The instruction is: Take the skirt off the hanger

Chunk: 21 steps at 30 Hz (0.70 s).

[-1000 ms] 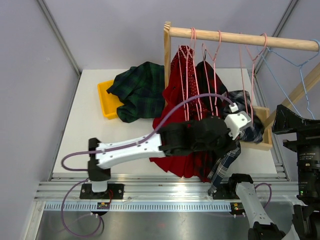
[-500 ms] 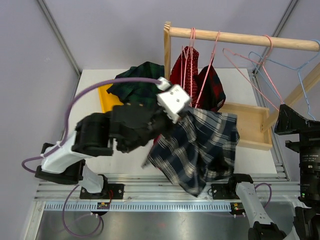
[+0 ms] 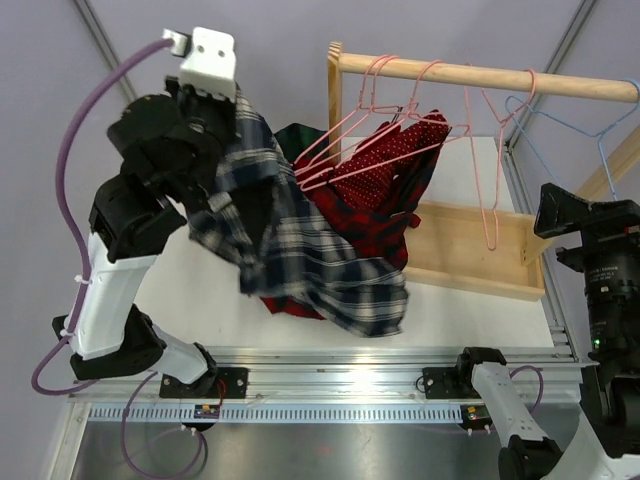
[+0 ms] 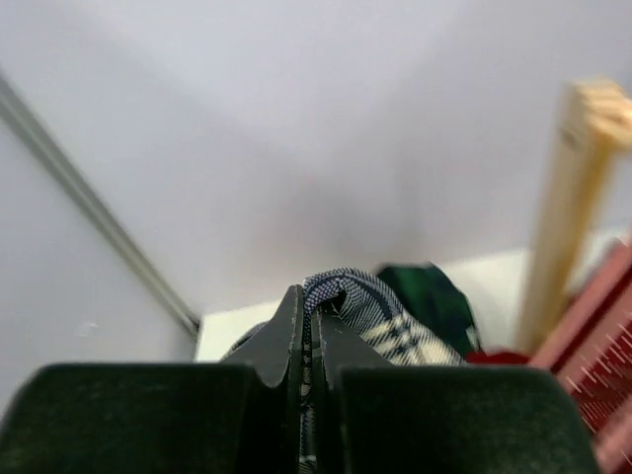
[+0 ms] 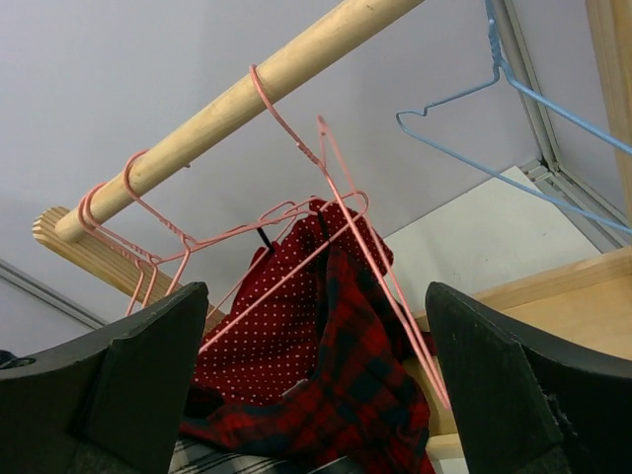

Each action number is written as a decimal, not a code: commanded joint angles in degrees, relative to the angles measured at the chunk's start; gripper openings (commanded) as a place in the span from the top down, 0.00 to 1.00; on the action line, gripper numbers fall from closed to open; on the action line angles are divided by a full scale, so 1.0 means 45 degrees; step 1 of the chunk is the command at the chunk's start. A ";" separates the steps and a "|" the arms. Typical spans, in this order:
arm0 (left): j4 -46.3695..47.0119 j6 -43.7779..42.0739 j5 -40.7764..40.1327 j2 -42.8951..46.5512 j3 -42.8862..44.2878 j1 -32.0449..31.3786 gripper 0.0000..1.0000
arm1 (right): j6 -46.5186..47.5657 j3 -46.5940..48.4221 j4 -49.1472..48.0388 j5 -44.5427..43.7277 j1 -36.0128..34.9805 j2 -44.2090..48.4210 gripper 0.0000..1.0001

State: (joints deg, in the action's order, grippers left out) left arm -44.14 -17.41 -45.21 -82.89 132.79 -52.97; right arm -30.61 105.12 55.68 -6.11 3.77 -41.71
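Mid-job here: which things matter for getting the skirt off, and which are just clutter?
Job: navy plaid skirt, left gripper clamping it, empty pink hanger.
Clutter: red garments, green plaid garment, wooden tray.

Skirt [image 3: 300,250]: navy-and-white plaid, hoisted by one edge at upper left, trailing crumpled above the counter [image 3: 200,300]. Hanger [image 3: 491,240]: pink wire, bare, dangling from the rail [image 3: 560,85].

Left arm [image 3: 105,290] is reared up high, left gripper [image 4: 311,321] pinched tight (plaid skirt [image 4: 370,301] caught in it); right arm [image 3: 605,300] upright, right gripper [image 5: 316,296] spread wide.
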 commanded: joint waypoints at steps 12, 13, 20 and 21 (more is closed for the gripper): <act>0.5491 0.1852 0.6361 -0.3254 0.2911 0.7763 1.00 | 0.0728 -0.1270 -0.1299 0.0322 -0.0213 -0.0476 0.01; 0.5647 0.2843 0.6994 -0.3530 0.3048 0.8425 1.00 | 0.0825 -0.1328 -0.1319 0.0303 -0.0232 -0.0476 0.01; 0.6312 0.5156 1.0238 -0.5230 0.2309 0.9330 1.00 | 0.1468 -0.1973 -0.2465 0.1450 -0.0252 -0.0340 0.01; 0.6390 0.5293 1.0784 -0.5367 0.1978 0.9330 1.00 | 0.1683 -0.2012 -0.2896 0.2403 -0.0271 -0.0398 0.00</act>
State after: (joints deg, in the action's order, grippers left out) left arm -23.68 -1.04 -9.34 -107.11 142.67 -11.11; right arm -26.68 96.33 50.43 -2.92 3.18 -42.98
